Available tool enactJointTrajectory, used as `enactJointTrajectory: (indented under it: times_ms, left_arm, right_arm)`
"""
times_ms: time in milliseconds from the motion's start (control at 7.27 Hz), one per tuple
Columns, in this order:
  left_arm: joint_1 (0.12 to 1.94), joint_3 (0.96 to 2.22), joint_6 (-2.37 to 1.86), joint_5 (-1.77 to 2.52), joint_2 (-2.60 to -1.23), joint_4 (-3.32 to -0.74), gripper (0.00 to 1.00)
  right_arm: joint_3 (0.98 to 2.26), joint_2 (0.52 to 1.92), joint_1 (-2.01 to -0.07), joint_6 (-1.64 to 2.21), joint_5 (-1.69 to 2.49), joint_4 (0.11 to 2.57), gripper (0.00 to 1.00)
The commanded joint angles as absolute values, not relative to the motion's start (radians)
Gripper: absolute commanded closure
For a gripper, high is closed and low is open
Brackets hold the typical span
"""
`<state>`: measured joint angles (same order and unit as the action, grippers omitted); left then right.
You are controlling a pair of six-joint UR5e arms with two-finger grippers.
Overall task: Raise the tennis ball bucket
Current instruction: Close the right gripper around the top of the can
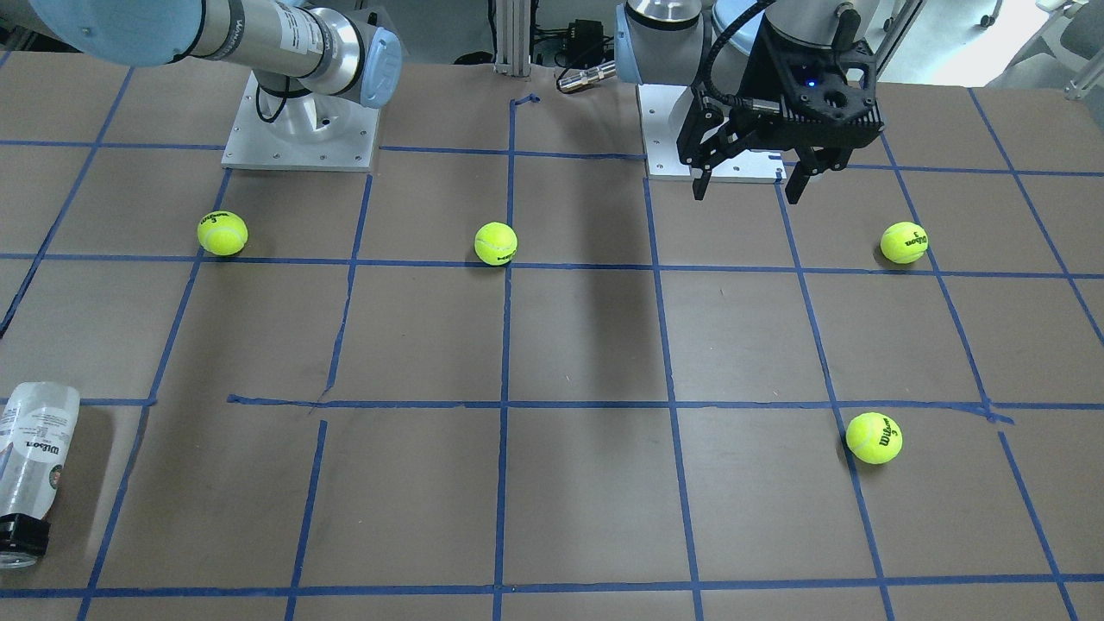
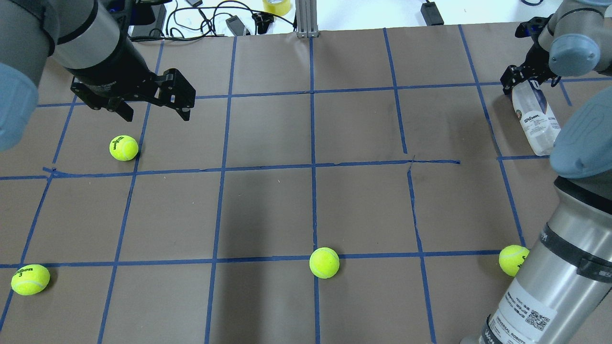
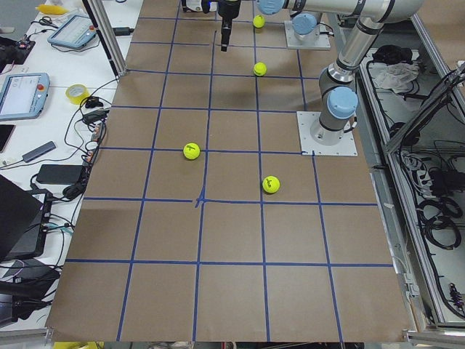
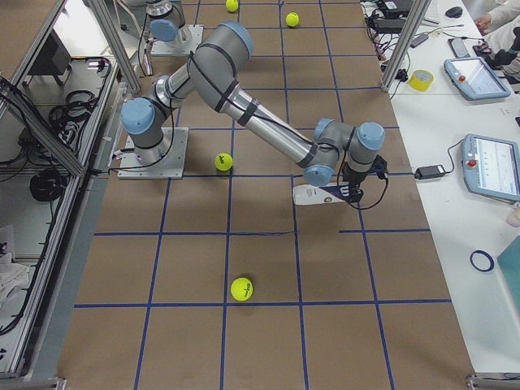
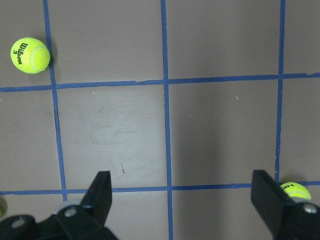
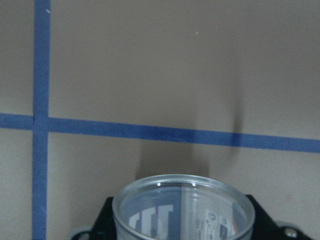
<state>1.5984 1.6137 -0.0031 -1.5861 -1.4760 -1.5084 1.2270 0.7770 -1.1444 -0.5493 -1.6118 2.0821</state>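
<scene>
Tennis ball bucket (image 1: 34,448) lies on its side near the table (image 1: 569,500) edge at the robot's far right. The right gripper (image 2: 524,82) is closing on its far end, a finger on each side of the clear rim. The left gripper (image 1: 747,185) hangs above the table, fingers wide apart. Four tennis balls (image 1: 496,243) lie scattered, well apart from the can.

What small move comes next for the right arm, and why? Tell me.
Probably finish closing the right tool: it seems still open around the can near its open end, and the can lies on the table, not yet lifted.
</scene>
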Motion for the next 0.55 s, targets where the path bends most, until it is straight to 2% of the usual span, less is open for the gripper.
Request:
enactJointTrajectory:
  times_ms: [0, 412]
  left_arm:
    - [1.598, 1.614, -0.003, -1.586, -1.476, -1.509, 0.0]
    - [1.598, 1.614, -0.003, -1.586, -1.476, -1.508, 0.0]
  right_arm:
    - [1.227, 0.787, -1.144, -0.557, -1.611, 2.079, 0.38]
    - [1.221, 0.885, -1.166, -0.545, -1.577, 1.975, 0.38]
